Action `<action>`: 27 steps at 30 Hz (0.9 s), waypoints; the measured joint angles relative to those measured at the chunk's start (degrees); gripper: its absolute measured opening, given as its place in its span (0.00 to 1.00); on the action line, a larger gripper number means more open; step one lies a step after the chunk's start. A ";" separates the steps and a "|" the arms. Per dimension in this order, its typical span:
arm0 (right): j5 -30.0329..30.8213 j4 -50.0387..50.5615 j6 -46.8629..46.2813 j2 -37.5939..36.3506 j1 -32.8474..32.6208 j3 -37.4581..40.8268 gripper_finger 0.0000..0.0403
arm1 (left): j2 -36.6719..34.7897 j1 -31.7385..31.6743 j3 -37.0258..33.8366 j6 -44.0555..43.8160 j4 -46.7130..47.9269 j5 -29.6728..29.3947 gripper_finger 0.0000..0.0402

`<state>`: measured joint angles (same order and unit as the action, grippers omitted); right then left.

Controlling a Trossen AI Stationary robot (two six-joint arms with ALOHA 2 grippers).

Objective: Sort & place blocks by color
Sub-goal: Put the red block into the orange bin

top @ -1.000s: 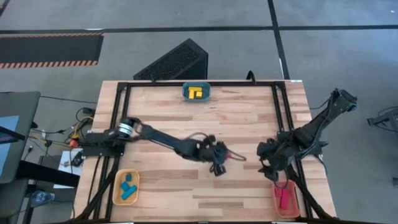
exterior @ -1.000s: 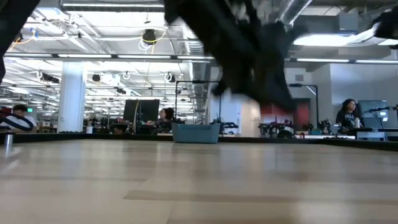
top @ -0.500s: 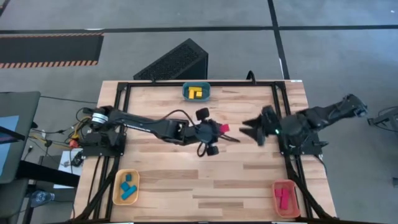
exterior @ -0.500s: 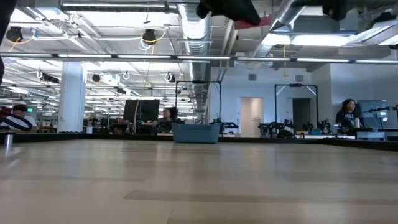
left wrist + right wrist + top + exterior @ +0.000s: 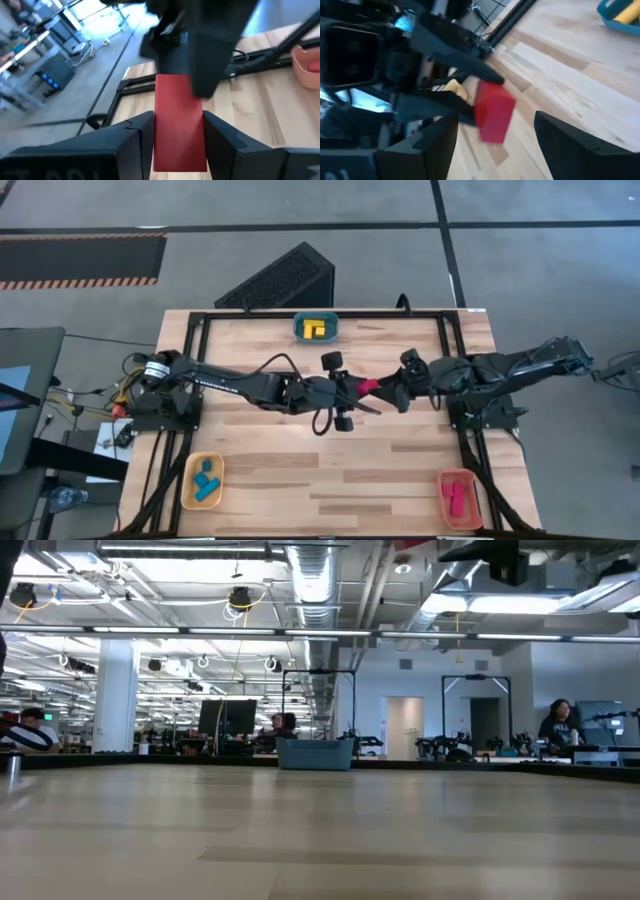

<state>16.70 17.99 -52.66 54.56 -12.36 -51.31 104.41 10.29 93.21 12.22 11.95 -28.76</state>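
Wooden table [image 5: 400,470] under me; above its middle my left gripper [image 5: 177,131] is clamped on a red block [image 5: 179,125]. My right gripper [image 5: 492,131], fingers spread wide and empty, faces the block's free end. Red tray [image 5: 478,505] sits at the near right corner.

No readable text, label, brand, number or sign on the blocks, trays or worktop [image 5: 400,455]; my left arm bears some lettering.
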 joint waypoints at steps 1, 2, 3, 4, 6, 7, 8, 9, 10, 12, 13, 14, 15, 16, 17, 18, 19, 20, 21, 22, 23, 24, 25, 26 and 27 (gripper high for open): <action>-0.16 -0.68 0.62 0.60 0.23 0.00 0.71 | -0.01 0.06 0.00 1.07 0.00 0.64 0.27; -0.22 -1.50 1.34 1.11 0.30 0.00 0.71 | -0.01 0.06 0.00 2.27 0.13 2.00 0.27; -0.38 -1.94 1.78 1.44 0.46 0.00 0.71 | -0.01 0.06 0.00 3.44 0.22 3.36 0.27; -0.63 -1.96 1.94 1.75 0.48 -0.02 0.71 | -0.01 0.06 0.00 4.29 0.14 4.68 0.27; -1.54 -1.73 1.96 2.18 0.45 -0.02 0.70 | -0.01 0.08 0.00 4.73 -0.34 6.04 0.27; -1.77 -1.65 1.96 2.25 0.44 -0.02 0.69 | -0.01 0.11 0.00 4.69 -0.43 6.03 0.27; -2.09 -1.83 1.98 2.34 0.40 -0.02 0.67 | -0.01 0.10 0.00 4.69 -0.46 6.01 0.27; -2.39 -1.95 2.00 2.40 0.40 -0.02 0.64 | -0.01 0.10 0.00 4.68 -0.47 6.00 0.27; -2.80 -1.80 2.24 2.44 0.41 -0.02 0.61 | -0.01 0.10 0.00 4.69 -0.53 5.98 0.27; -3.58 -1.97 3.04 2.47 0.50 -0.04 0.51 | -0.01 0.10 0.00 4.72 -0.53 5.97 0.27; -3.99 -2.14 3.22 2.45 0.55 -0.05 0.45 | -0.01 0.03 0.00 4.68 -0.53 5.97 0.27; -4.50 -2.31 3.46 2.45 0.70 -0.07 0.38 | -0.01 -0.09 0.00 4.55 -0.49 5.98 0.28; -4.98 -2.39 3.72 2.45 0.95 -0.10 0.32 | -0.01 -0.23 0.00 3.88 -0.48 6.00 0.28; -5.04 -2.37 3.69 2.41 1.13 -0.13 0.25 | 0.01 -0.43 0.00 3.19 -0.38 5.81 0.29; -5.04 -2.24 3.45 2.33 1.34 -0.14 0.18 | 0.01 -0.61 0.00 2.36 -0.36 5.34 0.31; -5.31 -1.68 4.14 2.05 1.34 -0.15 0.13 | 0.01 -0.78 0.00 1.17 -0.50 5.25 0.33; -5.20 -0.49 5.03 1.61 1.33 -0.16 0.11 | 0.01 -1.00 0.00 0.33 -0.68 5.20 0.35; -4.76 1.62 5.44 1.22 1.31 -0.15 0.12 | 0.01 -1.15 0.00 0.09 -0.80 4.15 0.37; -4.92 4.52 5.38 0.91 1.33 -0.02 0.12 | -0.01 -1.28 0.00 0.07 -0.59 2.48 0.40; -5.00 6.87 4.94 0.64 1.59 0.00 0.12 | -0.03 -1.35 0.00 0.03 -0.46 0.82 0.42; -5.01 10.02 3.91 0.17 1.63 0.00 0.12 | -0.06 -1.40 0.00 -0.01 -0.07 -0.83 0.44; -5.03 14.01 2.76 -0.48 1.59 0.00 0.12 | -0.06 -1.50 0.00 -0.04 0.32 -2.35 0.46; -5.29 17.81 1.66 -1.10 1.56 -0.01 0.12 | -0.06 -1.56 0.00 -0.04 0.67 -3.82 0.48; -6.67 21.53 0.67 -1.64 1.53 -0.03 0.12 | -0.06 -1.63 0.00 -0.08 1.29 -5.38 0.50; -8.88 25.54 0.08 -2.00 1.39 -0.06 0.12 | -0.06 -1.76 0.00 -0.39 1.81 -6.72 0.51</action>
<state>7.82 43.53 -52.58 52.57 -10.97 -51.37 104.36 8.53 93.21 11.83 13.76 -35.48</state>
